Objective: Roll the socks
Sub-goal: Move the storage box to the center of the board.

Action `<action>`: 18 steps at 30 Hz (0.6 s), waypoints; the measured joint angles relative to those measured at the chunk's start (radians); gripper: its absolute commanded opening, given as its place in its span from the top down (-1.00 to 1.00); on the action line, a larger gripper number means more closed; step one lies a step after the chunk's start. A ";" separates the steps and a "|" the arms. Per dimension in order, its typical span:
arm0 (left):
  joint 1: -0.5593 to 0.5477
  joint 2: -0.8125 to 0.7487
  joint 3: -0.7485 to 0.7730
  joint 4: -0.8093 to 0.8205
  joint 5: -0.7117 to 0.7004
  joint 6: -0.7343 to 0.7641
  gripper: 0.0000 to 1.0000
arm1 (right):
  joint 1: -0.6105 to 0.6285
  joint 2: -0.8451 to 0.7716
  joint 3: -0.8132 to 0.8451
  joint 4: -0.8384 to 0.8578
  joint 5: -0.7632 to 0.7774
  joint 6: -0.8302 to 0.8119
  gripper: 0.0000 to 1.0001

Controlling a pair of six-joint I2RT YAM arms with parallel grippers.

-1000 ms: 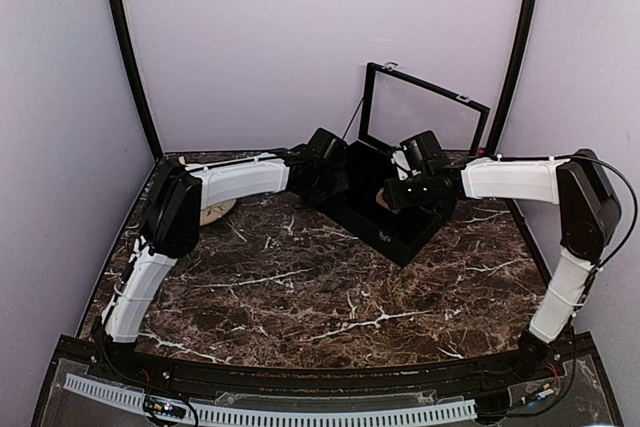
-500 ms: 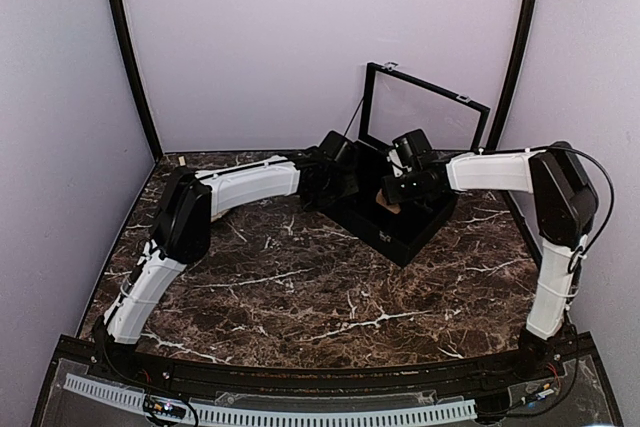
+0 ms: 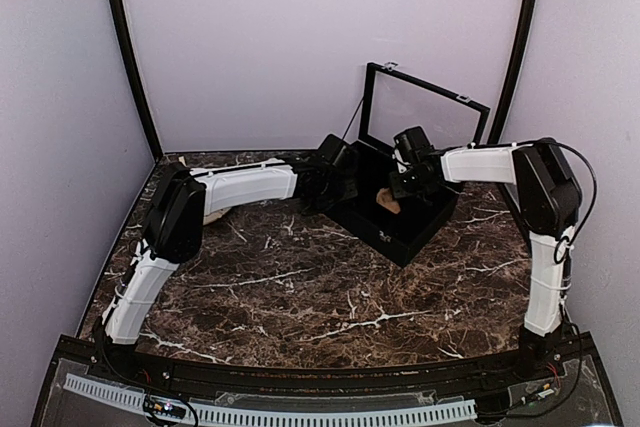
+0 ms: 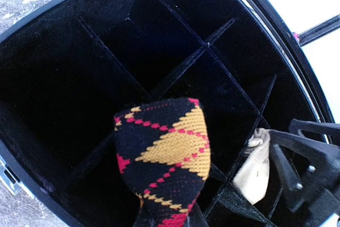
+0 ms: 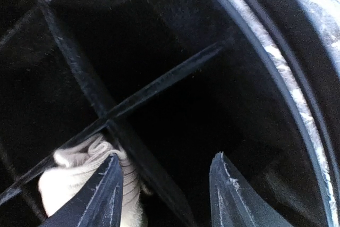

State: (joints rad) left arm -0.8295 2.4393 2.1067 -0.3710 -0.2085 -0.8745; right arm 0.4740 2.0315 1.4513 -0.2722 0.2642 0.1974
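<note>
Fig. Both arms over the sock box, seen from the room; items listed large to small.

(a) Counter [image 3: 300, 297]: dark marble, carries everything.

(b) L arm [image 3: 245, 182] and R arm [image 3: 490, 162]: both reach to the far centre and meet over the box.

(c) Box [image 3: 395, 237]: black, lid [image 3: 420, 85] tipped open at the back, inside cut into cells by thin dividers [image 5: 159, 86].

(d) Argyle sock [image 4: 164, 158]: black w/ red and orange diamonds, rolled to a bundle, pinched at its lower end by the L gripper [image 4: 164, 219]. It hangs above the cells, over a divider, not yet in one.

(e) Tan sock [image 5: 79, 179]: a pale bundle down in a cell near the box wall, touching the outer face of one R finger.

(f) R gripper [image 5: 166, 163]: jaws apart, nothing btwn them but a divider that they straddle.

Risks, as I judge them:
1. The argyle roll is released over a divider, lands astride it and loosens, since the pinch is all that keeps it tight.
2. The R finger drags the tan sock up on exit, bc the ribbing lies against it.
3. The R gripper goes lower and strikes the divider.
4. The wrists knock each other, being close in a small box.
</note>
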 measured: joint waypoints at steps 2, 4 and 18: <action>0.000 -0.001 -0.002 0.001 0.000 0.001 1.00 | -0.002 0.031 0.027 -0.018 0.007 -0.004 -0.03; 0.000 -0.002 -0.005 0.005 0.000 0.002 1.00 | -0.002 0.053 0.033 -0.029 0.021 -0.005 -0.04; 0.000 -0.025 -0.056 0.052 0.002 0.003 1.00 | -0.008 0.117 0.135 -0.127 0.043 -0.024 -0.39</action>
State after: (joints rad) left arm -0.8299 2.4145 2.0502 -0.3187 -0.2066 -0.8711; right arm 0.4656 2.1487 1.5867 -0.3992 0.3069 0.1730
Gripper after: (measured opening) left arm 0.099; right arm 0.658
